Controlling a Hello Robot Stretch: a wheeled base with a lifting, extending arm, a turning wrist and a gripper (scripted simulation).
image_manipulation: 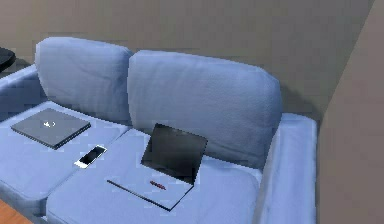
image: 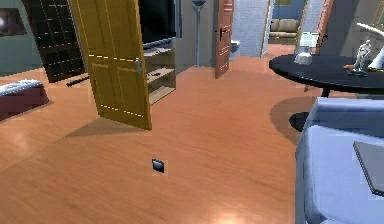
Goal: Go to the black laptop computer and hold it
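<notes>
A: Entry, target position?
B: Black laptop [image_manipulation: 172, 155] is on the right seat cushion of the blue sofa [image_manipulation: 200, 95] in the arm side view. Lid up, dark screen tilted back towards the backrest, pale base flat on the cushion near its front edge

A: What sits around it?
B: A white phone [image_manipulation: 90, 156] lies on the left cushion near the seam, just left of the laptop's base and not touching it. Further left is a closed grey laptop [image_manipulation: 50, 127], flat, well apart from the black one. The sofa's right armrest rises just right of the target, with a brown wall [image_manipulation: 300, 40] behind

A: Forward view?
B: Wood floor [image: 200, 150] with a small dark object [image: 158, 166] lying on it. A yellow door [image: 115, 60] stands ajar at the left, with a television [image: 157, 22] on a low shelf unit [image: 160, 78] behind it. A round black table [image: 320, 72] at the right carries a pale statuette [image: 360, 58]. Below it is the sofa's end, with the closed grey laptop's corner at the picture's edge

A: Gripper state?
B: Cannot tell whether the fingers are apart or together
</notes>
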